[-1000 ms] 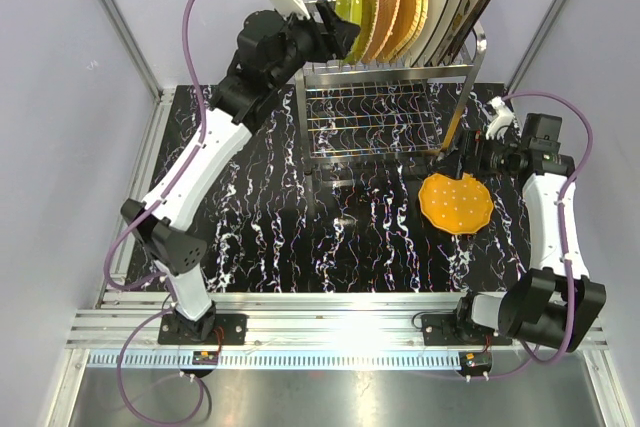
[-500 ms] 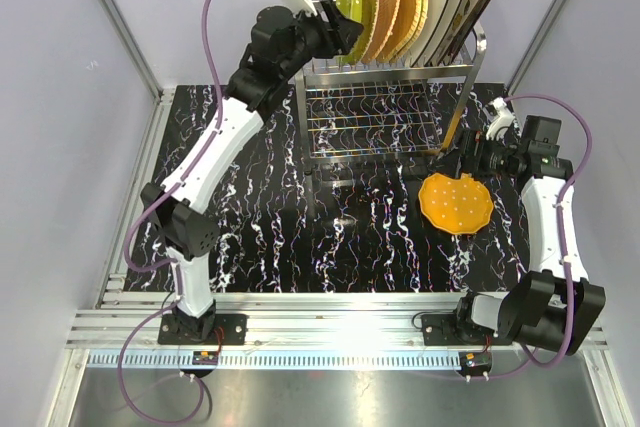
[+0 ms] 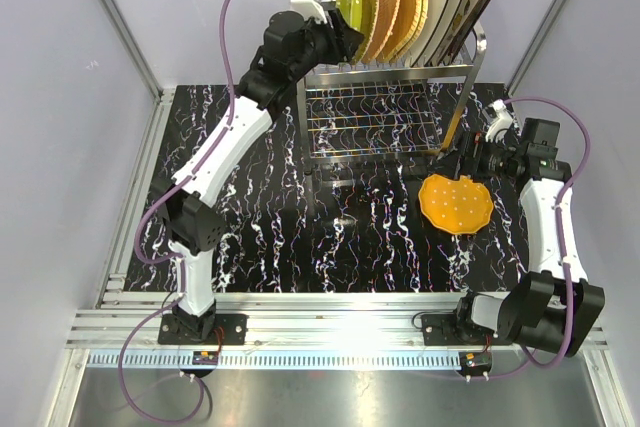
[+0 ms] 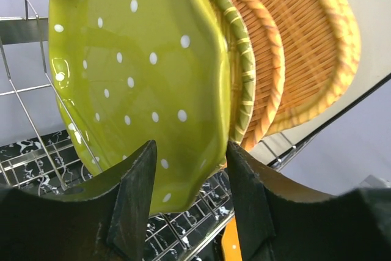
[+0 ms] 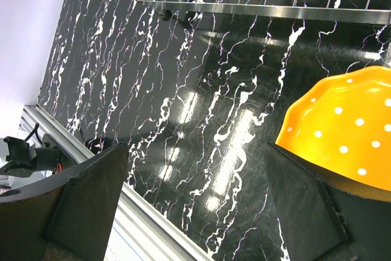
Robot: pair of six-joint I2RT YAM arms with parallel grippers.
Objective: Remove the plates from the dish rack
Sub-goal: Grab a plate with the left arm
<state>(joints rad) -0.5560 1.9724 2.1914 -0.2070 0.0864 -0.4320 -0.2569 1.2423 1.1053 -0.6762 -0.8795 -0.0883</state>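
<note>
I count at least eight plates (image 3: 410, 2) standing upright in the dish rack (image 3: 390, 97) at top center, with the lime-green dotted plate (image 4: 140, 84) leftmost. The left claw (image 4: 189, 194) is spread around its lower edge. One orange dotted plate (image 3: 455, 203) lies flat on the table (image 3: 260, 207) at right, with the right claw (image 5: 198, 181) spread wide by its edge.

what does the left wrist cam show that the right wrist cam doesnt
Only the left wrist view: a lime-green dotted plate standing in the rack, seen between the fingers of the open left gripper, with a green striped-rim plate and woven orange plates stacked upright behind it.

Only the right wrist view: the open, empty right gripper and the metal rail at the table's near edge.

Both: wires of the dish rack, an orange dotted plate lying flat on the table, and the black marbled table.
</note>
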